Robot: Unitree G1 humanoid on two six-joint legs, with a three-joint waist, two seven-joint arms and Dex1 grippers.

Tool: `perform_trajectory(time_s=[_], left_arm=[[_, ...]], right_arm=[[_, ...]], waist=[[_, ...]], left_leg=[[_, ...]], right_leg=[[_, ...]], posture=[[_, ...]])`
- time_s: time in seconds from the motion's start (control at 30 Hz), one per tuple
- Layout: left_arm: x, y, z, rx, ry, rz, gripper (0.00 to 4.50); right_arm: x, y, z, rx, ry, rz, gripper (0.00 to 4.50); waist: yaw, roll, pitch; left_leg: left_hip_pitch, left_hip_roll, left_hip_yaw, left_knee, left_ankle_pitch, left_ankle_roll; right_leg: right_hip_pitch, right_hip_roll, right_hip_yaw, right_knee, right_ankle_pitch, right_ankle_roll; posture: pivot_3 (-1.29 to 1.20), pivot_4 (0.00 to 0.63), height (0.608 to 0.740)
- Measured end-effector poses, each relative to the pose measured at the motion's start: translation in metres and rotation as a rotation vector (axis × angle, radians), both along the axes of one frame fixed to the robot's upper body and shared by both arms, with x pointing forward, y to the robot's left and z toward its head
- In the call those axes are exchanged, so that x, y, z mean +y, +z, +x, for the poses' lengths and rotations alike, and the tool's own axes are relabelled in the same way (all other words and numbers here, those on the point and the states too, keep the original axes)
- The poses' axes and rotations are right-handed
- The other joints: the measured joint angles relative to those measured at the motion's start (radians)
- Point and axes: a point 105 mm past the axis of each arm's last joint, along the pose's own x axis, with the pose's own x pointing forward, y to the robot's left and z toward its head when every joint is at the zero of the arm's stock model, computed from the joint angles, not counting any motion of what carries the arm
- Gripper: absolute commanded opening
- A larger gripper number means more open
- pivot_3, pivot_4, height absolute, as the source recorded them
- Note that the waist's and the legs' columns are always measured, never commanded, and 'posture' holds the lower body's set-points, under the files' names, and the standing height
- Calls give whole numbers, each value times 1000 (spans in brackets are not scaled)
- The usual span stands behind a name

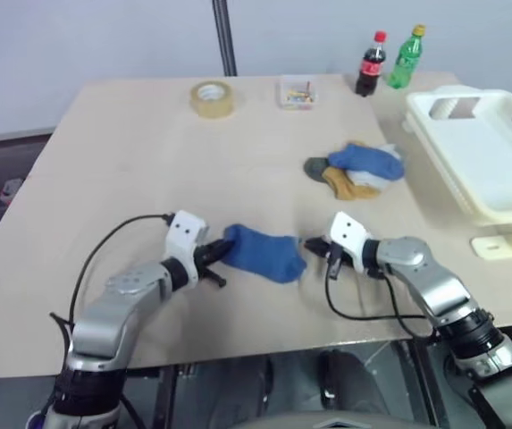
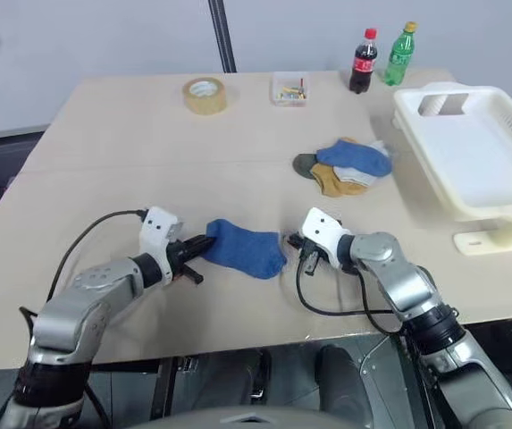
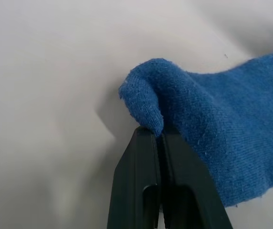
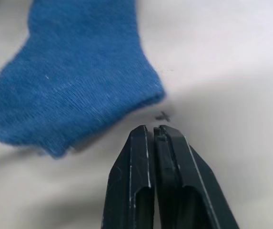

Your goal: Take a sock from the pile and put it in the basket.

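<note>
The left gripper [image 1: 219,256] has its fingers [image 3: 146,162] pressed together on a fold at one end of the sock [image 1: 264,254], which lies flat on the table [image 1: 130,161] near its front edge. Just beside the sock's other end, the right gripper [image 1: 312,244] is closed on nothing, its tips apart from the fabric. Bare tabletop lies beyond the sock. Farther right sits the pile [image 1: 358,170], and past it the basket [image 1: 506,210] overhangs the table's right edge.
</note>
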Motion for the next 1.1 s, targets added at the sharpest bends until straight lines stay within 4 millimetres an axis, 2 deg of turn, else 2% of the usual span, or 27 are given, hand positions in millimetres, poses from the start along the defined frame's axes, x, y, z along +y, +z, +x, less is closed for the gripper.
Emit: perform_trajectory(time_s=[0.1,0.13,0.17,0.2,0.23,0.3,0.33,0.4,0.5,0.7,0.8,0.9,0.93,1.1], left_arm=[[-6,-1,-9,17,51,-21,0],[-8,-1,-10,17,61,-24,0],[-10,0,-13,19,76,-34,0],[-12,0,-16,21,88,-39,0],[-12,0,-17,22,92,-39,0],[-11,2,-19,24,105,-50,0],[-11,2,-19,23,106,-54,0],[-10,3,-19,20,109,-53,0],[-5,7,-18,2,98,-27,0],[-1,13,-13,-26,68,2,0],[0,10,-11,-16,62,8,0],[-4,8,-12,-9,48,7,0],[-5,7,-13,-7,48,5,0],[-5,3,-14,2,69,-1,0]], right_arm=[[-9,5,9,-13,30,-50,185],[-10,7,8,-1,39,-49,403],[-11,8,6,47,43,-29,690],[-11,13,3,101,37,8,1164],[-11,16,2,113,38,20,1313],[-9,27,-5,156,40,72,2403],[-5,36,-12,174,41,108,2705],[-2,40,-21,218,38,145,2705],[4,36,-40,317,34,177,2705],[6,10,-45,375,-64,139,2705],[12,2,-46,394,-87,147,1867],[16,0,-47,400,-88,153,577],[18,0,-48,403,-86,158,14],[18,-1,-48,404,-78,148,14]], waist=[[2,0,0],[2,0,0],[2,0,0],[2,0,0],[2,0,0],[3,0,0],[4,0,0],[5,0,0],[6,0,0],[5,0,0],[4,0,0],[3,0,0],[3,0,0],[3,0,0]], left_leg=[[0,0,-1,0,0,0],[0,0,-1,0,0,0],[0,0,-2,0,0,0],[0,1,-2,0,0,0],[0,1,-2,0,0,0],[-1,1,-2,0,0,0],[-1,1,-3,0,0,0],[-1,1,-3,0,0,0],[-1,1,-3,0,0,0],[-1,1,-3,0,0,0],[-1,1,-3,-1,0,0],[-1,1,-3,-1,0,0],[-1,1,-3,-1,0,0],[-1,1,-3,-1,0,0]], right_leg=[[1,0,-1,0,0,0],[1,0,-2,0,0,0],[1,0,-1,0,0,0],[1,0,-1,-1,0,0],[1,0,-1,-1,0,0],[1,0,-2,-1,0,0],[1,-1,-2,-1,0,0],[1,-1,-2,-2,-1,-2],[1,-1,-3,-2,-2,-4],[1,-1,-3,-3,-3,-4],[1,-1,-3,-3,-2,-4],[1,-1,-3,-3,-2,-4],[1,-1,-3,-3,-3,-4],[1,-1,-3,-4,-3,-4]], posture=[[0,150,740],[0,150,740],[0,150,740],[0,150,740],[0,150,740],[0,150,740],[0,150,740],[0,150,740],[0,150,740],[0,150,740],[0,150,740],[0,150,740],[0,150,740],[0,150,740]])
